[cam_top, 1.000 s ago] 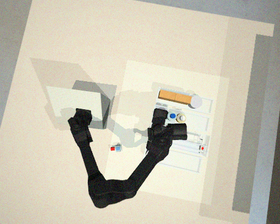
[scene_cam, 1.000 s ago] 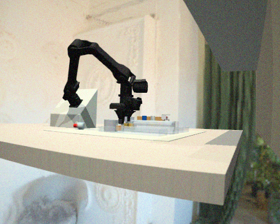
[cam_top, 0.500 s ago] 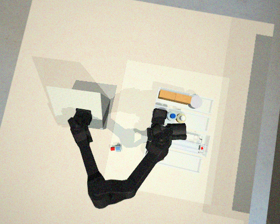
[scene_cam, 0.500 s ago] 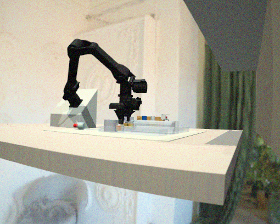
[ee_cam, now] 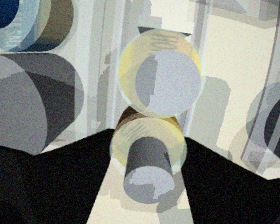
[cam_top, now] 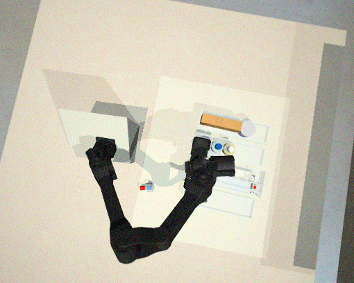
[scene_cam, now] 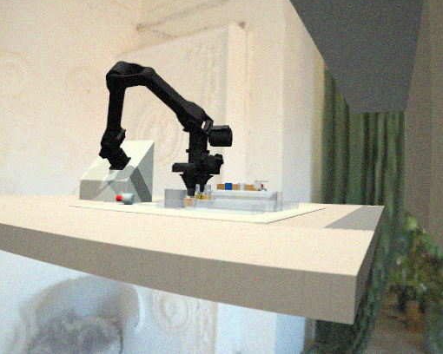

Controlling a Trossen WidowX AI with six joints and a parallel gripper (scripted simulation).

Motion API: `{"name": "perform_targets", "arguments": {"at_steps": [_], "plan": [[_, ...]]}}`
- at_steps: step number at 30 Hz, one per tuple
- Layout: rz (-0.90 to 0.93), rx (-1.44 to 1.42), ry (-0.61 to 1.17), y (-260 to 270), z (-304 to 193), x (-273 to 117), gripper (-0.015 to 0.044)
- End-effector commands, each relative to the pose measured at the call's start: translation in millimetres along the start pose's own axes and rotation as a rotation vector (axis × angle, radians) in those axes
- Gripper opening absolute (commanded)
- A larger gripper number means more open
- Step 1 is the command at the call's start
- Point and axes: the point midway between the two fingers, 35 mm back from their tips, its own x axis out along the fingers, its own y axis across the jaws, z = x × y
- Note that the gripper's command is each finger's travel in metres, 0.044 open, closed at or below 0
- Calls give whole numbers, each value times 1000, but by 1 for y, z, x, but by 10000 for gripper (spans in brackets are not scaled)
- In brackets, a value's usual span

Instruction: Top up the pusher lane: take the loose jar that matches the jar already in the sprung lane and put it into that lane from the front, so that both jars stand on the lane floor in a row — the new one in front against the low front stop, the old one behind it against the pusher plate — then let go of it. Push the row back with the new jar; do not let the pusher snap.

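My gripper [ee_cam: 147,140] [scene_cam: 195,192] points down at the sprung lane's front. It is shut on a yellowish clear jar [ee_cam: 119,145] with a narrow grey-white cap. Another yellowish jar [ee_cam: 126,67] with a wider pale cap stands directly ahead in the lane, close to or touching the held one. A dark edge, perhaps the pusher plate [ee_cam: 165,31], shows behind it. The lane's far end carries a red-dotted part [cam_top: 255,187]. In the top view the arm hides the fingers and both jars. The low front stop and the held jar's base cannot be made out.
A blue-capped jar [cam_top: 217,146] and a white-capped jar [cam_top: 230,149] stand in the neighbouring lane. Orange-brown boxes [cam_top: 221,122] and a pale round object [cam_top: 247,128] are beyond. A large grey cylinder [ee_cam: 55,85] stands left of the fingers. A red-capped jar [cam_top: 148,187] [scene_cam: 128,199] lies left.
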Motion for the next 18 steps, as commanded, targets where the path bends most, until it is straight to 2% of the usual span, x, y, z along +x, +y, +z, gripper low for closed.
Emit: {"name": "perform_targets", "arguments": {"at_steps": [1, 14, 18], "plan": [[-7, 9, -7, 0, 0, 0, 0], [-7, 9, -7, 0, -1, 0, 0], [-7, 9, -7, 0, -1, 0, 105]]}}
